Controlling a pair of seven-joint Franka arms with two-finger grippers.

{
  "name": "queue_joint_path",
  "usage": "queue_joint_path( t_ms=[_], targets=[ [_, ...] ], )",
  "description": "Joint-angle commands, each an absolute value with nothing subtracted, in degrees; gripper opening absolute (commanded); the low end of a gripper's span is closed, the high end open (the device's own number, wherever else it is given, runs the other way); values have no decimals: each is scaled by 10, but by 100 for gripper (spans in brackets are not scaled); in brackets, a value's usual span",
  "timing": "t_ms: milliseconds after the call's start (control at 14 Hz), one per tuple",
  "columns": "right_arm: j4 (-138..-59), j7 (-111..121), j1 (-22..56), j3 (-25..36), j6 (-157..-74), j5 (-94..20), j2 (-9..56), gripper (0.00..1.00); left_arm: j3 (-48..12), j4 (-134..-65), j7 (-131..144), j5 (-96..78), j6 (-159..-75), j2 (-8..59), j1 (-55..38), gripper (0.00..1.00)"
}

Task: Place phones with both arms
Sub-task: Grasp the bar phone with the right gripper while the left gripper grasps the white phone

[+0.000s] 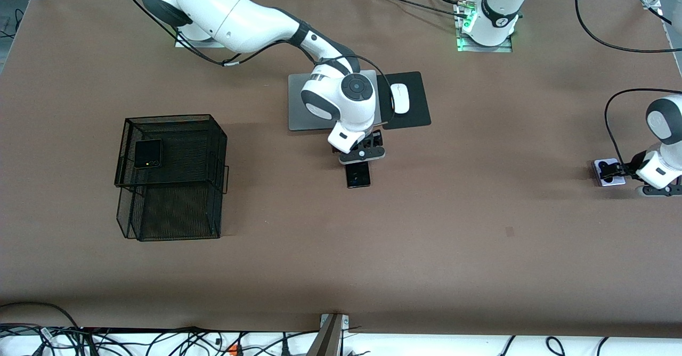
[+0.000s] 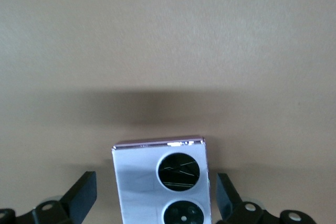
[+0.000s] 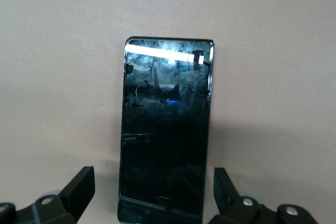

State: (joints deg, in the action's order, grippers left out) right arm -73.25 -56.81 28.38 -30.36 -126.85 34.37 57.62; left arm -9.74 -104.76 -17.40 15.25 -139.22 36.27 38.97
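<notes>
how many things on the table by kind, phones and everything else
phones: 3, folded black phone in the wire basket, slim black phone, lavender phone
wire baskets: 1
laptops: 1
mice: 1
mouse pads: 1
total: 7

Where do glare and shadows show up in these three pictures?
Right wrist view: a bright strip of glare crosses one end of the black slab phone. Left wrist view: the lavender phone shines mirror-like, and a soft dark shadow lies on the table just past it. Front view: lighting is even, with faint shadows beside the mesh basket.
</notes>
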Motion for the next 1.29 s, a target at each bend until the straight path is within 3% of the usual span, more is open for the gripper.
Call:
queue_joint_path(
  t_ms=[0,716,859,1002,1074,1217],
  targets=[
    [-715,-582,285,-305,-1273,359,591,100,-105,-1068,-190,143,-1397,348,397,100],
    [-715,-607,287,-303,-1284,369,608,100,-104,-1063,-190,147,-1397,374,403,100],
    [-715,-607,285,-303,-1285,369,608,99,-104,-1063,-190,149,-1397,374,403,65],
    [-715,-606,284,-303,-1286,370,609,61,-104,-1061,-186,149,-1393,374,403,49],
    [-715,-606,284,-302,-1286,370,609,44,-104,-1057,-189,149,-1392,372,402,48],
    [-715,-606,284,-302,-1286,370,609,19,-105,-1051,-187,149,-1383,360,396,48]
  ],
)
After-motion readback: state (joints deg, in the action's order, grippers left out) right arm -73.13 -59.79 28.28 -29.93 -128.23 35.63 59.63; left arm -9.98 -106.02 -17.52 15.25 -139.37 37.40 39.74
